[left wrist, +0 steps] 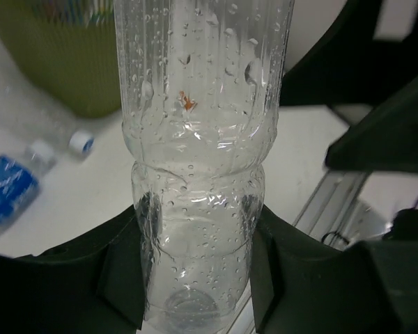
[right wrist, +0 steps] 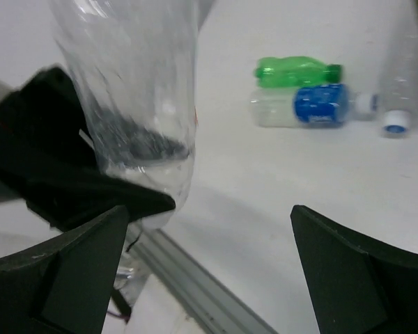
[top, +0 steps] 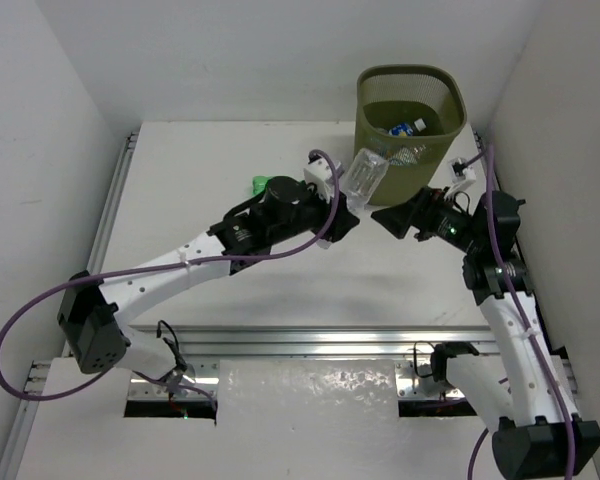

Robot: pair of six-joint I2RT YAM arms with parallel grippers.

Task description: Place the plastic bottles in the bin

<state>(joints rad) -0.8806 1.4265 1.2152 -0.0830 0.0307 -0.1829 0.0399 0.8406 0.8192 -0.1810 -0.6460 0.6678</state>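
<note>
My left gripper is shut on the base of a clear, label-free plastic bottle and holds it tilted up beside the near left wall of the olive-green mesh bin. In the left wrist view the wet bottle sits between my fingers. My right gripper is open and empty, just right of the left one. In the right wrist view the held bottle is at the left. On the table beyond lie a green bottle and a blue-labelled bottle. Some bottles lie inside the bin.
Another clear bottle with a blue-white cap lies near the bin, next to a blue-labelled one. The green bottle is half hidden behind my left arm. White walls close in on both sides, and an aluminium rail crosses the near edge.
</note>
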